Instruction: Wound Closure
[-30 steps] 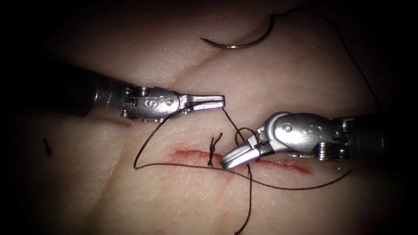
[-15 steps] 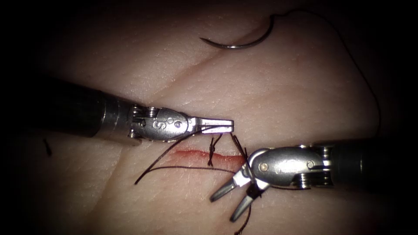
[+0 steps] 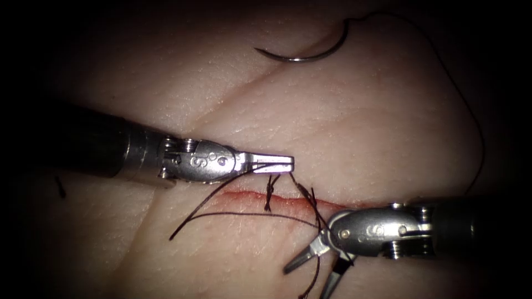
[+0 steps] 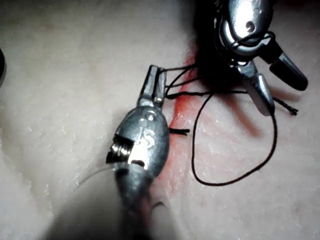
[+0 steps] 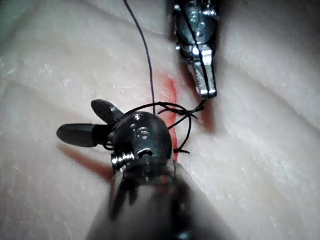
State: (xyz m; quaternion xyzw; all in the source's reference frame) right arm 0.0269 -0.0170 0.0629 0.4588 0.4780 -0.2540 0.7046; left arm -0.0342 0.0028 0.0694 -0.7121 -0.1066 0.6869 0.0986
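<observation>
My left tool (image 3: 284,162) sits just above the red cut (image 3: 244,197), jaws shut on the dark thread (image 3: 244,213). From there the thread runs past the knot (image 3: 270,191) and winds around the wrist of my right tool (image 3: 313,273). That tool lies below the cut's right part, jaws open and empty. The curved needle (image 3: 303,55) rests free on the tissue (image 3: 360,122) far above the cut, held by neither tool and not in the tissue. The left wrist view shows the left tool (image 4: 155,86) shut on thread, the right tool (image 4: 280,84) open. In the right wrist view the right tool (image 5: 86,121) stands open with thread around its wrist.
A long strand of thread (image 3: 481,149) runs from the needle's end down the right side. A loose tail (image 3: 317,271) hangs below the cut beside the right tool. A short cut piece of thread (image 3: 60,187) lies at the far left.
My right tool has opened its jaws and moved down and to the right, below the cut. My left tool has moved down and right, closer to the knot, still shut on thread.
</observation>
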